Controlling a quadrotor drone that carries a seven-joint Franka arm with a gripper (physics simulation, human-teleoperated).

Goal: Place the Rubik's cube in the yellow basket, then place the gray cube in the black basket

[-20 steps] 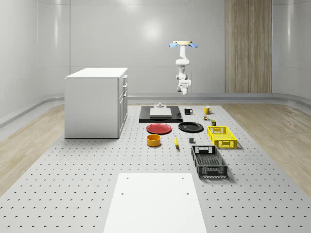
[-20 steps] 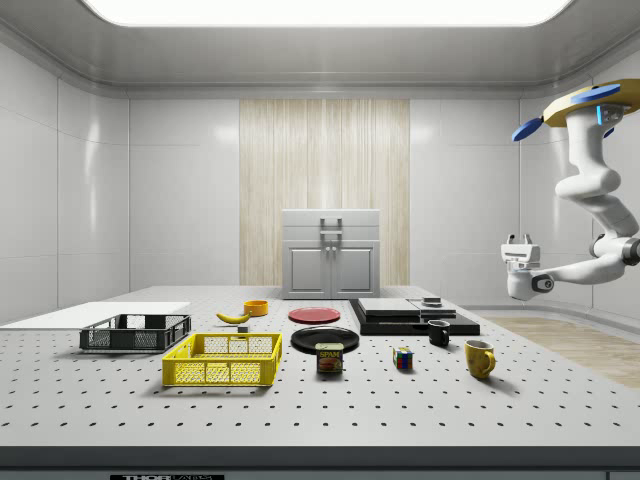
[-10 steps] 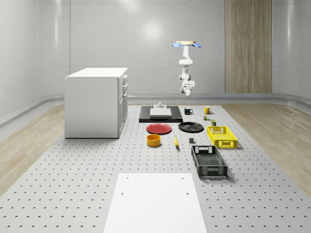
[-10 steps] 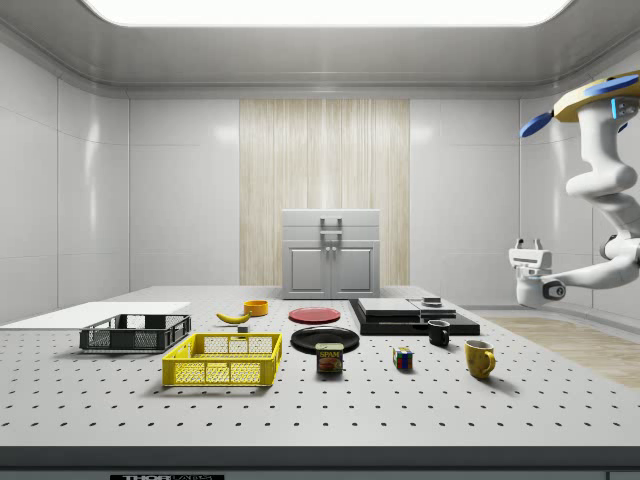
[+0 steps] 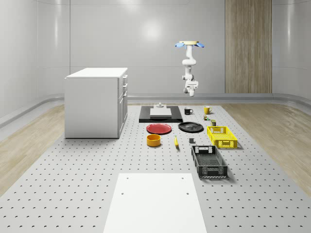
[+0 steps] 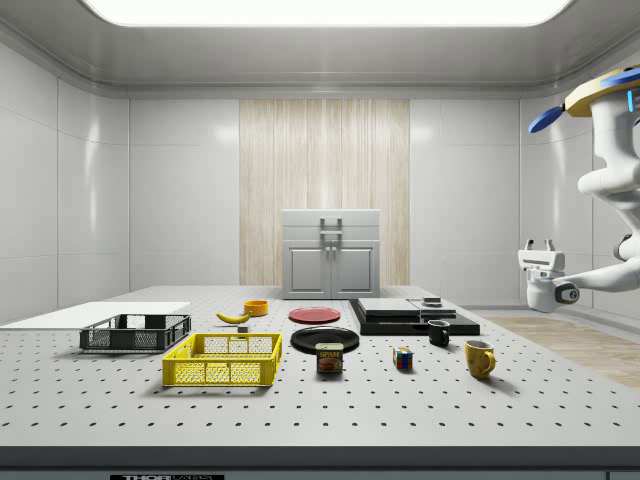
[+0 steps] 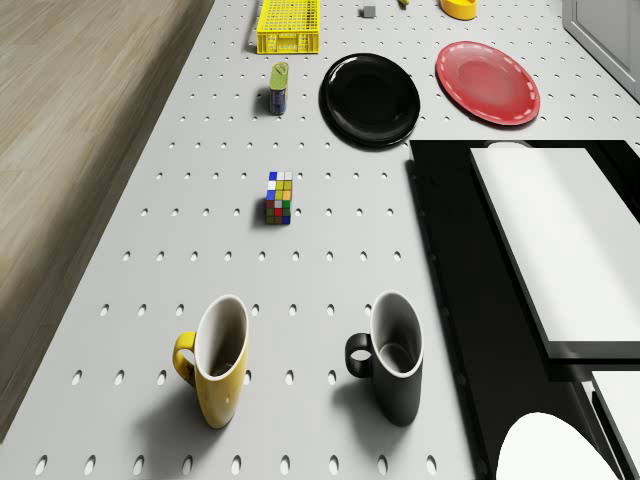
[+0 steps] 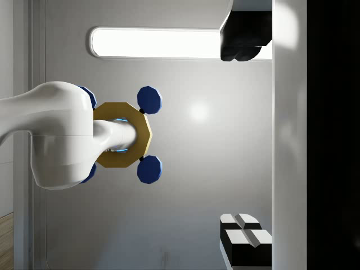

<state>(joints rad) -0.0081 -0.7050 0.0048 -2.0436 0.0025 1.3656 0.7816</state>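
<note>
Gripper (image 6: 541,244) is tipped up toward the ceiling with its two stubby fingers spread wide, nothing between them. It hangs off the jointed white arm, out past the table's far edge.

Everything placed off the yellow basket (image 5: 222,136), near to far:
- Black basket (image 5: 209,161), same open plastic mesh, sits on the nearer side of it.
- Gray cube (image 5: 191,141), small and plain, lies just beside it toward the whole-scene view's left.
- Beyond it is a can (image 7: 278,87) standing upright.
- Then the Rubik's cube (image 7: 279,197), tiled in colored squares, alone on the holed metal table (image 7: 120,330), near no basket.
- Further still, a glossy yellow mug (image 7: 216,373) and a black mug (image 7: 394,356).
- The drone (image 5: 190,44), a tan disc with blue rotors, hovers high above that far end.
</note>
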